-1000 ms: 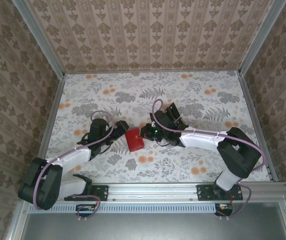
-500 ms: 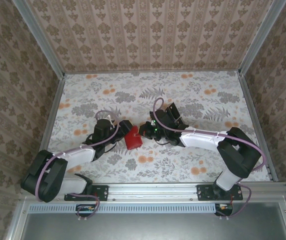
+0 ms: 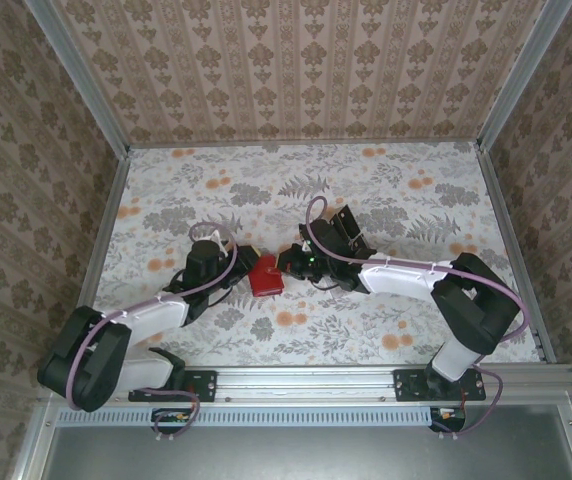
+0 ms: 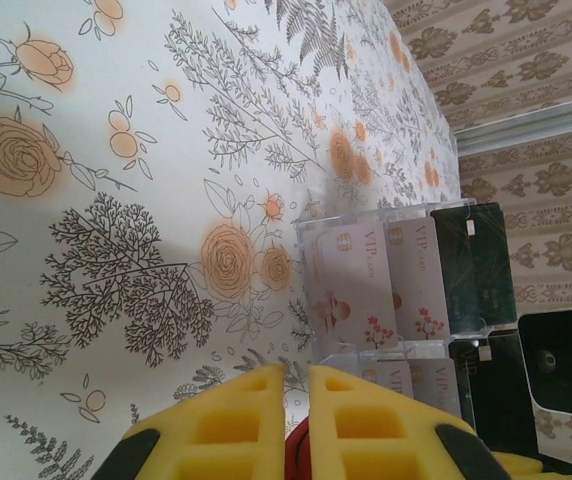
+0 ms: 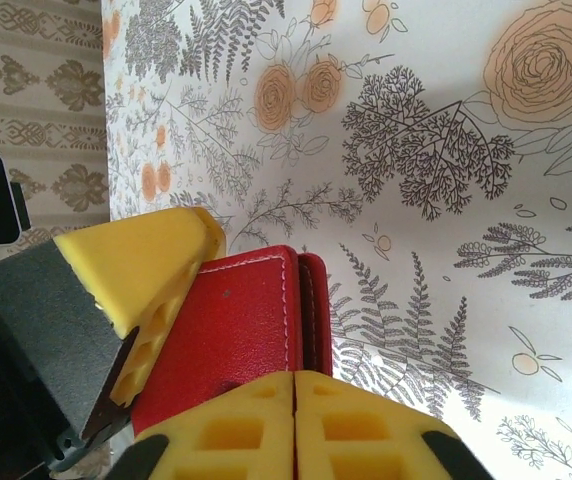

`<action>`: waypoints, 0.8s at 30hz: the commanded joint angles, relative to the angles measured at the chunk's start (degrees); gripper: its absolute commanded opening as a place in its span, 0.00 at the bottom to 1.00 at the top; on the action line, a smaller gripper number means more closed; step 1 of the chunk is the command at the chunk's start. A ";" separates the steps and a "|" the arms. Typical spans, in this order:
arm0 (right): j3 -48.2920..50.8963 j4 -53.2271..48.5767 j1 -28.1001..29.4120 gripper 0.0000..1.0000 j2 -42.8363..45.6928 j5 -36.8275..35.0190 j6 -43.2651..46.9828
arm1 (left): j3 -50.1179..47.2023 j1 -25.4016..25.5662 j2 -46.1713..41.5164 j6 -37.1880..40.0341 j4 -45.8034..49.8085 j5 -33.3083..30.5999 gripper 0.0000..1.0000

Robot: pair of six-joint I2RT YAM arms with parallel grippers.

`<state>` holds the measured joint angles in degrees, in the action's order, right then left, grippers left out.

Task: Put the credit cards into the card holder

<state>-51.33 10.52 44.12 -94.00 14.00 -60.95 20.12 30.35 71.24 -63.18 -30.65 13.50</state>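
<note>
The card holder is a red folded wallet held shut above the flowered table between both arms. My left gripper grips its left edge; in the left wrist view the yellow fingertips stand almost together with a strip of red card holder between them. My right gripper is shut on the wallet's right edge, beside the fold. The left gripper's finger lies over the far corner. Black credit cards stand in a clear tray beyond the left fingers.
The clear compartmented tray also holds pale pink VIP cards. The right wrist camera housing sits close beside the tray. A patterned wall and metal rails enclose the table.
My left arm swung in toward the wallet and its gripper now sits on the wallet's left edge. The wallet shifted slightly left. The right arm barely moved.
</note>
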 commanded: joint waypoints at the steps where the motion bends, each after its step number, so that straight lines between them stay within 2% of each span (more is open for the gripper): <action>1: -1.55 -3.28 -0.55 0.32 1.84 -1.50 2.03 | 0.77 0.24 -2.08 3.36 3.29 -1.09 0.00; 3: -2.32 -8.28 -0.29 0.42 4.22 -4.66 4.93 | 1.31 0.28 -3.03 5.10 5.22 -1.73 0.00; 10: -8.20 -24.62 3.52 0.52 7.91 -15.70 15.72 | 3.17 0.24 -6.79 10.03 11.55 -3.81 0.00; 15: -13.59 -28.81 7.77 0.58 5.48 -20.30 19.66 | 3.35 0.24 -7.70 10.22 12.47 -4.30 0.00; 24: -20.68 -31.50 12.03 0.63 -1.65 -23.33 22.28 | 3.86 0.33 -7.69 9.51 12.93 -4.66 0.00</action>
<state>-70.15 -17.34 55.59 -93.91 -6.24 -40.60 21.93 30.35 64.60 -54.54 -18.57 9.61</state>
